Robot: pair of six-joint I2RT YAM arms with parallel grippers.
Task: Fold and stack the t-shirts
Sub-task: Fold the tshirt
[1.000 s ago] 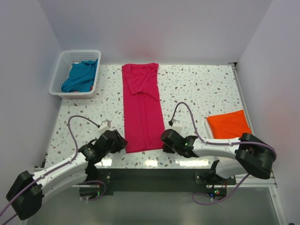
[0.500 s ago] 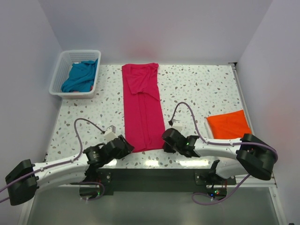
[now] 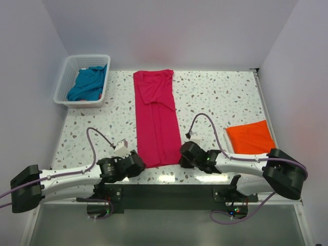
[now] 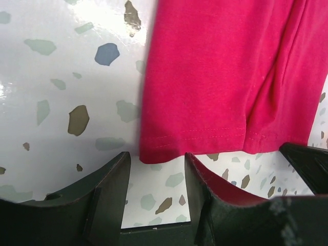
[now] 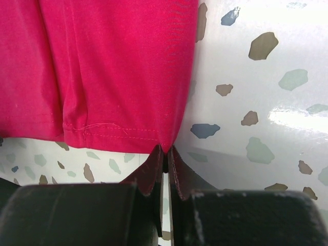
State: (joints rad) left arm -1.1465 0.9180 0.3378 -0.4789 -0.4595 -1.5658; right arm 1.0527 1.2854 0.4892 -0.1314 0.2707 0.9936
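From the camera above I see the pink shirt [image 3: 155,118] lying flat in the middle of the desk [image 3: 220,97]. It is folded into a long narrow strip that runs from the far edge toward the arms, with its hem at the near end. Both arms lie low over the desk and reach inward to this near end, one on each side of it. In the left wrist camera the left fingers [image 4: 110,195] are spread apart, close above the speckled surface. The left near corner of the hem sits just at the opening between their tips. I cannot tell if they touch the cloth, and nothing is gripped between them. In the right wrist camera the right fingers [image 5: 151,174] are pressed together. Their tips meet exactly at the right near corner of the hem, where the cloth is drawn down into a small point, so they pinch this corner of the pink shirt. The rest of the hem lies smooth on the desk, with one soft fold line running along the strip. The orange shirt [image 3: 250,136] rests on the right side of the desk as a neat folded square, well apart from the pink one. The blue shirt [image 3: 88,83] lies crumpled inside the white basket [image 3: 64,77] at the far left corner.
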